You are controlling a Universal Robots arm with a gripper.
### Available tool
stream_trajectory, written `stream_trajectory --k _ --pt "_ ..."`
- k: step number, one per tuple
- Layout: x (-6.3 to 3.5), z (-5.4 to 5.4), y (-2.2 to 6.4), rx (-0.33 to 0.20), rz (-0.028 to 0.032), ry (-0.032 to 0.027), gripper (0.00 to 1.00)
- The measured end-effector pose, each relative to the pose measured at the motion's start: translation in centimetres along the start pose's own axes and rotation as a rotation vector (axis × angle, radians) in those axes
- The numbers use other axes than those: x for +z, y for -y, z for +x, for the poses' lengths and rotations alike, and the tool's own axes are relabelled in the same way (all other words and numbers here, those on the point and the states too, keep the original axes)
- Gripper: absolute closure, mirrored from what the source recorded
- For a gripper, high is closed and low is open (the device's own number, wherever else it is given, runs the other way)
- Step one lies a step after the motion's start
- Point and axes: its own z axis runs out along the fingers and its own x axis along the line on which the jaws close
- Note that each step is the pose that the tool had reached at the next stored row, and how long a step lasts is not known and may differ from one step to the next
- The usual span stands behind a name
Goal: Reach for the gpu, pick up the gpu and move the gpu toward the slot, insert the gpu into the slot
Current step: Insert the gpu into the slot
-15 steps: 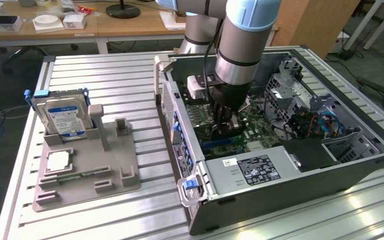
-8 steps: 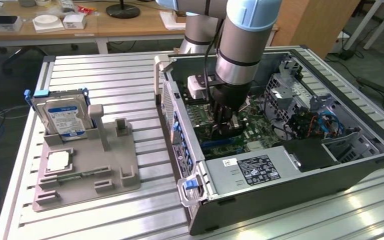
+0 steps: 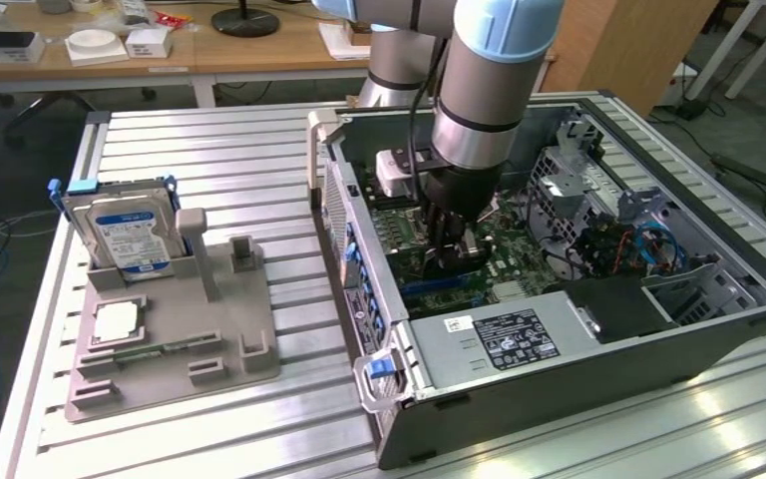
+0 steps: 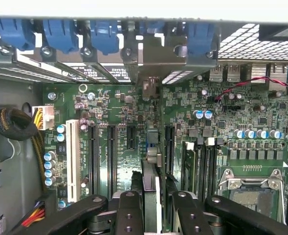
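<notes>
My gripper [image 3: 447, 247] hangs inside the open computer case [image 3: 596, 349], low over the green motherboard [image 4: 129, 105]. It is shut on the gpu [image 4: 151, 193], a thin dark card seen edge-on between the two black fingers [image 4: 129, 213]. The card runs from the fingers toward the case's rear wall, where its metal bracket [image 4: 152, 66] stands among the blue slot clips. In the exterior view the gpu [image 3: 445, 267] stands upright under the gripper, down at the board. The slot lies beneath the card and is hidden by it; I cannot tell whether the card is seated.
Black slots [image 4: 112, 161] and a white slot [image 4: 73, 161] lie beside the card, memory sticks [image 4: 188, 166] and the processor socket [image 4: 251, 188] on its other side. Cables [image 4: 16, 125] sit by the case wall. At the exterior view's left, a grey fixture [image 3: 177, 339] holds a hard drive [image 3: 128, 235].
</notes>
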Motion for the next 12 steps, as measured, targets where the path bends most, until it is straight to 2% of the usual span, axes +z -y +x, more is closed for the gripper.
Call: stream_trajectory --k 12 --pt "0.0 0.35 0.0 0.03 0.0004 -0.0007 0.72"
